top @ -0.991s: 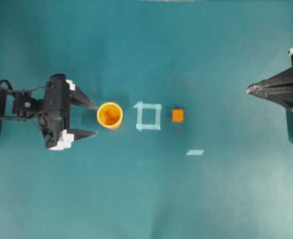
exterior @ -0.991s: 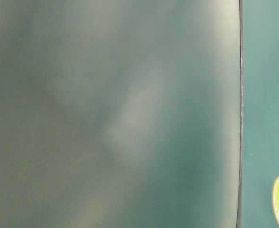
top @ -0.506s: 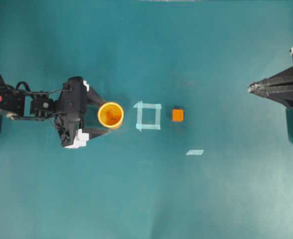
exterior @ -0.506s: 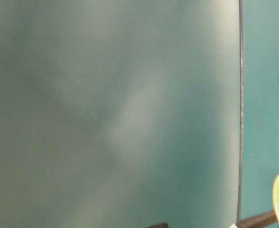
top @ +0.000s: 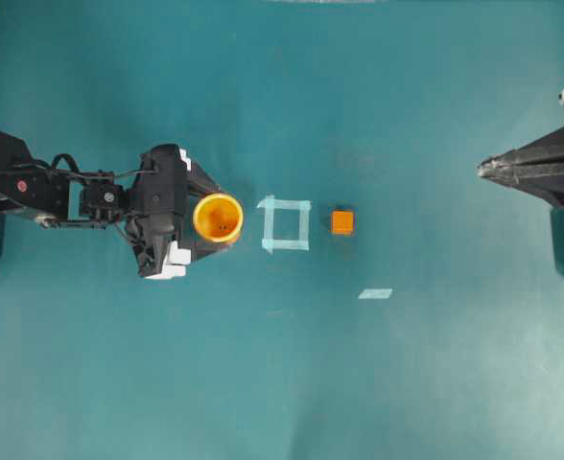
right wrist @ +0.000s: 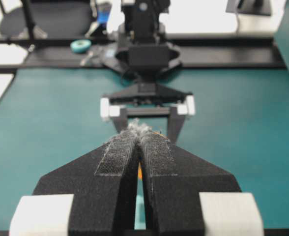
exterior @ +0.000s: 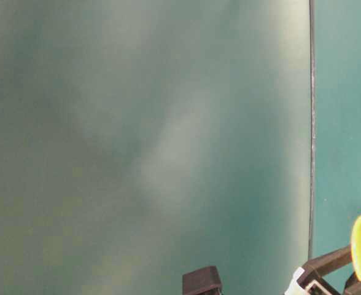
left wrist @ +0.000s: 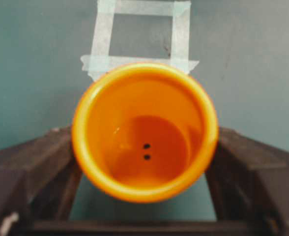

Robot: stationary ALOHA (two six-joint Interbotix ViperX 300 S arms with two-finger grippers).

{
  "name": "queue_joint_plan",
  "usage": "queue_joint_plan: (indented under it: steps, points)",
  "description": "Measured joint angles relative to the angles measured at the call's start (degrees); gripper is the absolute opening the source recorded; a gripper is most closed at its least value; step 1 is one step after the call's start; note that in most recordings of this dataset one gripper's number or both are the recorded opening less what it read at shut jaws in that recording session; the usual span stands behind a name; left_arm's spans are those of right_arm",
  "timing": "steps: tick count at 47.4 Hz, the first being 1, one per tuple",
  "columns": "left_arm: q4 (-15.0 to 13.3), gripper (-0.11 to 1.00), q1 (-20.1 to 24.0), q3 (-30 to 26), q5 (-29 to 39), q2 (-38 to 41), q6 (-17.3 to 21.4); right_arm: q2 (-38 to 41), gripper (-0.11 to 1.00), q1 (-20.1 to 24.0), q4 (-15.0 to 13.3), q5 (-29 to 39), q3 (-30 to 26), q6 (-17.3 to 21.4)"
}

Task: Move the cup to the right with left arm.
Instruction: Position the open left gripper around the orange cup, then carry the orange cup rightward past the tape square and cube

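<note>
- Black two-finger left gripper (top: 208, 220) with white parts, left of centre in the overhead view: fingers (left wrist: 41, 162) spread wide around the small round yellow-orange plastic cup (top: 218, 218), close beside its wall; contact unclear.
- Left wrist view alone: two dark specks on cup floor, pale tape square (left wrist: 140, 37) just beyond.
- Black wedge-shaped right gripper (top: 483, 171), right edge: tips pressed together, holding nothing.

This looks like a robotics lab. A teal mat (top: 282, 383) covers the table, with a square of tape (top: 285, 223) stuck on it as a marker. Behind the table, the right wrist view shows a black frame rail (right wrist: 223, 54), a tape roll (right wrist: 80, 45) and an office chair (right wrist: 51, 17).
</note>
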Motion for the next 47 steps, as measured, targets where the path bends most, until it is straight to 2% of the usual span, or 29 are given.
queue_joint_plan:
  steps: [29, 47]
  points:
    - [0.00, 0.64, -1.23, -1.23, 0.35, -2.20, 0.00, 0.09, -0.01, 0.00, 0.00, 0.70, 0.00, 0.09]
    - [0.00, 0.64, -1.32, -7.38, 5.54, -3.16, 0.09, 0.09, -0.01, 0.00, 0.00, 0.70, 0.00, 0.09]
